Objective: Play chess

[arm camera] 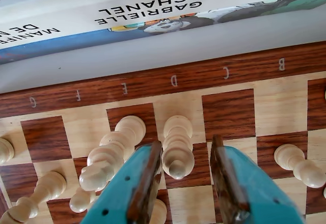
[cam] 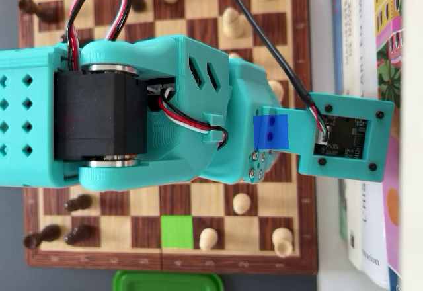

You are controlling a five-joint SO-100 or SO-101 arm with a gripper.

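Note:
In the wrist view my gripper (arm camera: 186, 143) is open just above the wooden chessboard (arm camera: 229, 114). A tall white piece (arm camera: 177, 147) stands between the teal fingers (arm camera: 239, 183), close to the left one and with a clear gap to the right one. More white pieces stand to the left (arm camera: 109, 155) and right (arm camera: 298, 164). In the overhead view the teal arm (cam: 165, 112) covers the board's middle and hides the jaws. White pieces (cam: 242, 203) stand along the right columns, dark pieces (cam: 79, 203) along the left. A green-marked square (cam: 176, 231) and a blue mark (cam: 271, 131) show.
Books (arm camera: 147, 10) lie along the board's edge beyond the lettered border; in the overhead view the books (cam: 370, 53) sit at the right. A green lid or container (cam: 168, 281) lies below the board. The wrist camera board (cam: 344, 135) sticks out over the books.

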